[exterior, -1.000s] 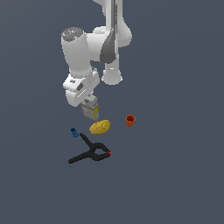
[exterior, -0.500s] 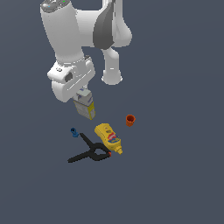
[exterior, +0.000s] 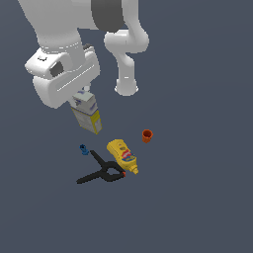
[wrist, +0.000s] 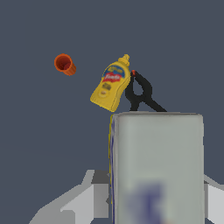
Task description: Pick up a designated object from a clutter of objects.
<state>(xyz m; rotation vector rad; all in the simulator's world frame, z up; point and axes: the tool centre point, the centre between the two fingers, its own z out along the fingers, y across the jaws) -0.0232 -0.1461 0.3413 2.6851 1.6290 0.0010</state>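
The grey-white carton (exterior: 87, 115) with a yellow end hangs in the air under my gripper (exterior: 81, 101), which is shut on its upper end. In the wrist view the carton (wrist: 157, 166) fills the foreground between the grey fingers (wrist: 85, 199). On the floor lie the yellow bottle (exterior: 122, 155) with a blue-red label, the black spring clamp (exterior: 101, 173) with a red tip against it, the small orange cup (exterior: 147, 136) and the tiny blue piece (exterior: 84, 149). The wrist view shows the bottle (wrist: 111, 85), the clamp (wrist: 140, 94) and the cup (wrist: 64, 64).
The arm's white base (exterior: 126, 86) stands behind the clutter in the exterior view. The dark floor (exterior: 197, 197) extends all round the objects.
The gripper has risen with the carton, which now hangs higher above the floor and looms larger in the exterior view. The bottle lies flat with its label showing; cup, clamp and blue piece have not moved.
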